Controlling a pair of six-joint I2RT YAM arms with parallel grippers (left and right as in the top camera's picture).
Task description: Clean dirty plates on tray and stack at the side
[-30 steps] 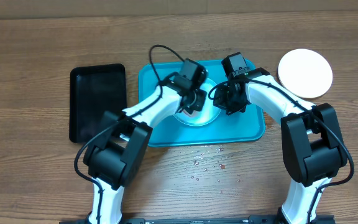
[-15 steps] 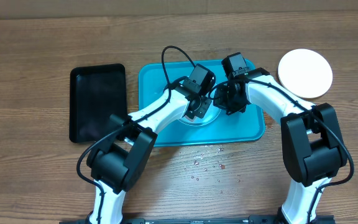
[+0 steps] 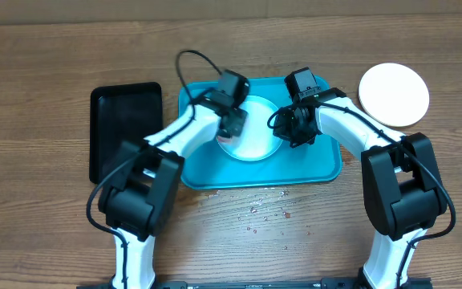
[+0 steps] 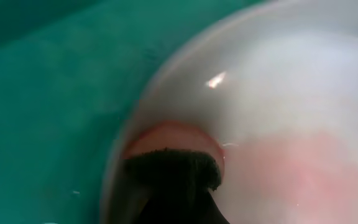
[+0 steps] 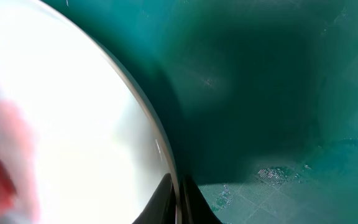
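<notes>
Plate: the pale bluish round plate (image 3: pixel 255 144) sits inside the large turquoise rectangular plastic tray (image 3: pixel 319 164), a little left of the tray's middle.
Sponge: a red sponge, held by the left gripper, lies just inside the plate's rim, with a fainter pink wash beside it in the left wrist view.
Left gripper: the left gripper (image 3: pixel 231 128) is over the plate's far-left edge. A dark pad (image 4: pixel 173 177) at its tip presses on the sponge; its fingers are together.
Right gripper: the right gripper (image 3: pixel 285 132) is at the plate's right edge, and in its wrist view the fingers appear pinched on the rim, one on each side.
Step in hand: wiping this plate while the other arm steadies it.
Doing it well: keep the rim pinch firm so the plate cannot skate, press the sponge flat, and sweep over the pink wash, not just the edge.
Orientation: the plate faces up; being round, it has no long axis. The tray's long axis runs left to right.
Side stack: a white round plate (image 3: pixel 394 95) lies on the wooden table (image 3: pixel 46 233) to the far right, well apart from the tray.
Other: a black rectangular tray (image 3: pixel 127 132) stands left of the tray, and droplets (image 3: pixel 267 210) dot the table near it.
</notes>
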